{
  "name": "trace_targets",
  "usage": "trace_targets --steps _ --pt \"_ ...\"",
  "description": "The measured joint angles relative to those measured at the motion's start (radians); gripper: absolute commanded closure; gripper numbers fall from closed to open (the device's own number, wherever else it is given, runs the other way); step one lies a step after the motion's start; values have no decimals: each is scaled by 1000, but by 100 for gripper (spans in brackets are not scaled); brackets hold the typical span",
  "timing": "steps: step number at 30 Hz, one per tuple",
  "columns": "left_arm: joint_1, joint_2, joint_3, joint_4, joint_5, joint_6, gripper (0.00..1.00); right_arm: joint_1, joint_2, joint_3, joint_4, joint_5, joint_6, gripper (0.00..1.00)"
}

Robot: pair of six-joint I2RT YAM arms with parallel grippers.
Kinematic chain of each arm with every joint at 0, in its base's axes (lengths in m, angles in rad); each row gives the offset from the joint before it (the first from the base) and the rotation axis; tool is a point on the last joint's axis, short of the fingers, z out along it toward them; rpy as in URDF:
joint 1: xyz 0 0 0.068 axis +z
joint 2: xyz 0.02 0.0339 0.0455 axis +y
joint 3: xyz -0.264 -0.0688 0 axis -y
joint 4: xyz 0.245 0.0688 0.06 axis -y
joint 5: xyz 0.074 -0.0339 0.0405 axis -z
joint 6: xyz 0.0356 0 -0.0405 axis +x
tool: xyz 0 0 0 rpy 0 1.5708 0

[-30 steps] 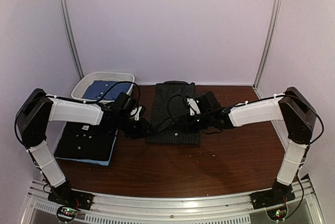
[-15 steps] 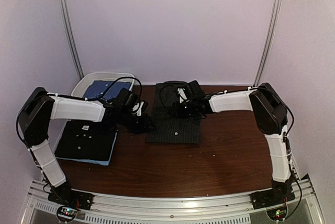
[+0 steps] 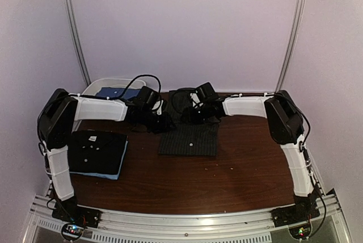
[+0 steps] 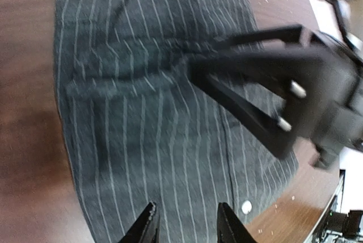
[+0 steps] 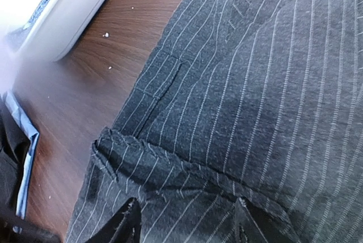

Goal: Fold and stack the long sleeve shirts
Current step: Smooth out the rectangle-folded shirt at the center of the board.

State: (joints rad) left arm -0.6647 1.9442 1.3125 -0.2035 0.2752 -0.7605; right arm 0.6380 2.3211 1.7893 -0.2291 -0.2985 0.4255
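The dark charcoal pinstriped shirt [image 3: 189,139] lies folded at the table's middle. It fills the left wrist view [image 4: 142,135] and the right wrist view [image 5: 266,95]. My left gripper [image 3: 165,122] is open and empty just above the shirt's far left part [image 4: 187,227]. My right gripper [image 3: 190,114] is open and empty over a raised fold near the far end [image 5: 187,227]; its fingers [image 4: 238,104] show in the left wrist view. The black shirt [image 3: 96,151] with white buttons lies folded on a light blue shirt [image 3: 120,166] at the left.
The white oval tub [image 3: 96,87] stands at the back left with a blue shirt [image 3: 116,92] in it; its rim shows in the right wrist view [image 5: 74,10]. The edge of the shirt stack [image 5: 22,158] shows in that view at the left. Walls close in on three sides.
Both grippers have moved from the shirt's middle toward its far end. The left arm has swung back toward the tub, uncovering the black shirt stack.
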Motion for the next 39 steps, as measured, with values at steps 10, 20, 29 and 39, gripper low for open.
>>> trace_targets --steps 10,20,29,39 --pt "84 171 169 -28 -32 39 64 -69 -308 -256 14 40 -9 32" --pt "100 216 192 -56 -37 61 64 -136 -459 -611 114 43 1 30" --pt "102 237 253 -58 -35 71 65 -151 -399 -610 175 -20 26 37" --pt "103 265 270 -61 -32 82 85 -158 -310 -514 167 -71 21 81"
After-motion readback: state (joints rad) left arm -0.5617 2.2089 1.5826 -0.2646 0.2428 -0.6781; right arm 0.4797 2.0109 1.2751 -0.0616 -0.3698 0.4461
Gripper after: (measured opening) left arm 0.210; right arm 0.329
